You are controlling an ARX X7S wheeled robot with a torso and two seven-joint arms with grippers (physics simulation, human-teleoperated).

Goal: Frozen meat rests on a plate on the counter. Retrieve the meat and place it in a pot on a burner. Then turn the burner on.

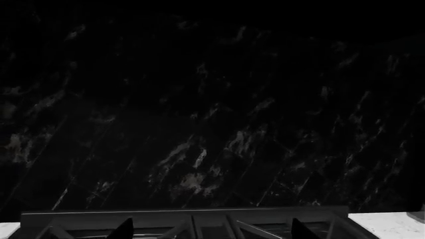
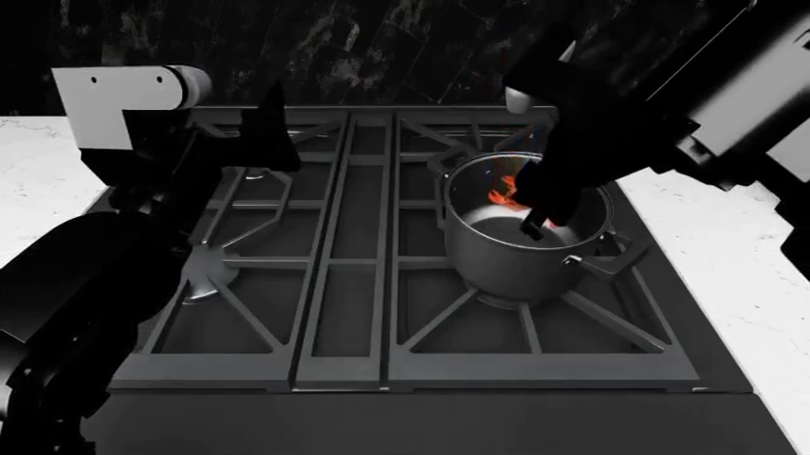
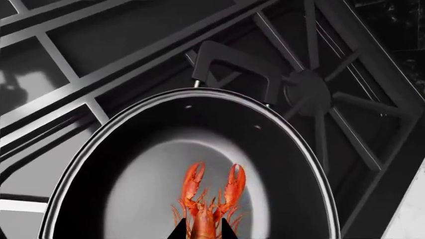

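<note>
Right gripper [image 3: 202, 230] reaches into the pot [image 2: 519, 251] on a stove burner [image 2: 513, 299], fingers closed on the lobster [image 3: 211, 199] inside the pot, left gripper fingers' state impossible to tell.

red-orange lobster [image 3: 209, 206] low in the right wrist frame, against brushed-steel grey pot [image 2: 506, 251] interior. black cast-iron grates [image 2: 341, 237] across the head view's centre. white marble countertop [image 2: 746, 275], faint grey veins, at right edge. black marble backsplash [image 1: 212, 109], whitish veins, filling the left wrist frame.
</note>
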